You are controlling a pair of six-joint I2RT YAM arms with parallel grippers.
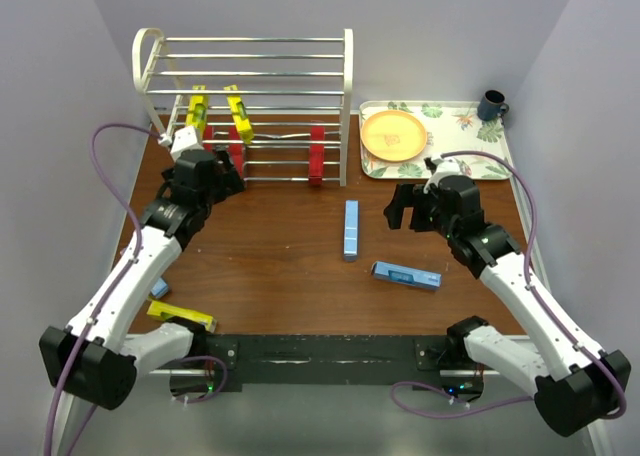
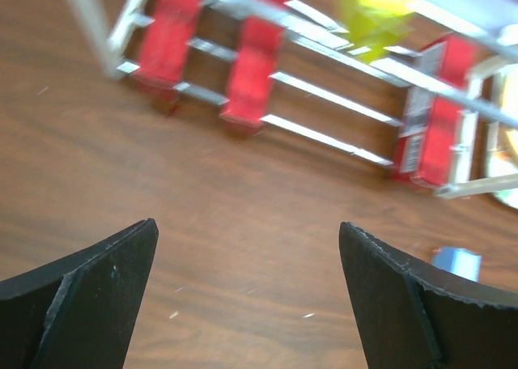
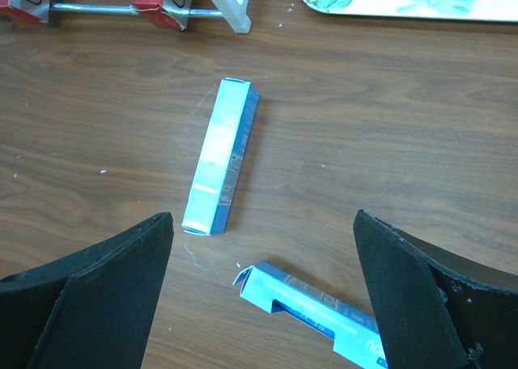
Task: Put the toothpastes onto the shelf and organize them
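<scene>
Ahead of the right gripper lies a blue toothpaste.

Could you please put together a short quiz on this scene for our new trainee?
1. True or false: the right gripper is shut on a carton.
2. How many yellow toothpastes sit on the shelf? A one, B two, C three.
3. What colour are the two loose cartons lying mid-table near the right gripper?
Key: 1 false; 2 B; 3 light blue.
</scene>
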